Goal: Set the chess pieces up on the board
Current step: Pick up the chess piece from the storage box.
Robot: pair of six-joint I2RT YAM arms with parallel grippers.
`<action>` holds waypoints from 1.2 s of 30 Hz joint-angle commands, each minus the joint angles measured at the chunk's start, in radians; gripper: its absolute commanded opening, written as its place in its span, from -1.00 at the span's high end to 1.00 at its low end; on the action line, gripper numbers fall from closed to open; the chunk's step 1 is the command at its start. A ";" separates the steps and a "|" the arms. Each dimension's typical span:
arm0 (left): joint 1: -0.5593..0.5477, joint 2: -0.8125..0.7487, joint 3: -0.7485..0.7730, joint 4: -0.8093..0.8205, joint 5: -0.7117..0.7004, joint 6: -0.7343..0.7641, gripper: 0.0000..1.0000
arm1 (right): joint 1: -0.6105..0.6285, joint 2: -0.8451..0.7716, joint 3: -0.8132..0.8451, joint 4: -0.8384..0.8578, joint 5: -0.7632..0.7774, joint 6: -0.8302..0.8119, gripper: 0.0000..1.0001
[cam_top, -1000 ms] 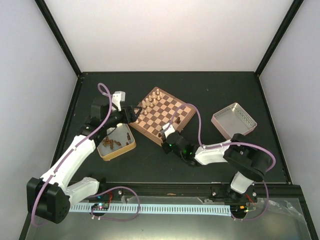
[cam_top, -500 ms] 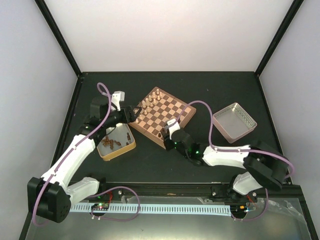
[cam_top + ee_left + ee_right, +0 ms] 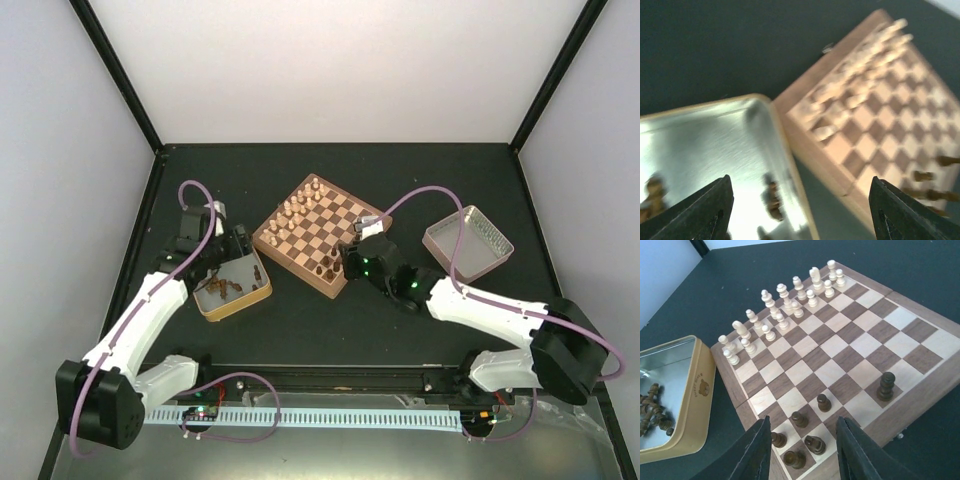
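Left arm, change: the left pincer (image 3: 801,179) reached to the left corner of the chessboard (image 3: 352,232) a second ago. It has now drawn back and hangs over the gold tin (image 3: 262,288).
Left pincer, state: jaws spread wide, with nothing between them.
Right arm, change: the right pincer (image 3: 801,418) has slid from the board's near corner along its near-right edge, and the forearm is stretched out further across the surface (image 3: 300,325).
Right pincer, state: fingers well apart and empty, poised just above the near corner squares.
Dark chessmen (image 3: 812,444), where: six stand on the board. Five are clustered at the near corner, and one stands alone further along the near-right edge. The rest lie loose in the tin, just beside the board's left rim.
Pale chessmen (image 3: 782,292): two rows stand along the far side.
Meaning for the task: both pincers look to be between carries. The left one seems best placed to fetch the next piece from the tin. With only six dark men up, that side is probably less than half done.
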 commanded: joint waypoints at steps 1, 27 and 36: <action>0.039 0.006 -0.037 -0.200 -0.161 -0.049 -0.50 | -0.025 -0.009 0.027 -0.108 -0.036 0.078 0.27; 0.177 0.428 -0.047 -0.201 -0.149 -0.065 0.32 | -0.075 0.214 0.238 -0.219 -0.122 0.009 0.37; 0.177 0.524 0.042 -0.125 -0.067 -0.009 0.39 | -0.082 0.252 0.320 -0.262 -0.132 -0.017 0.38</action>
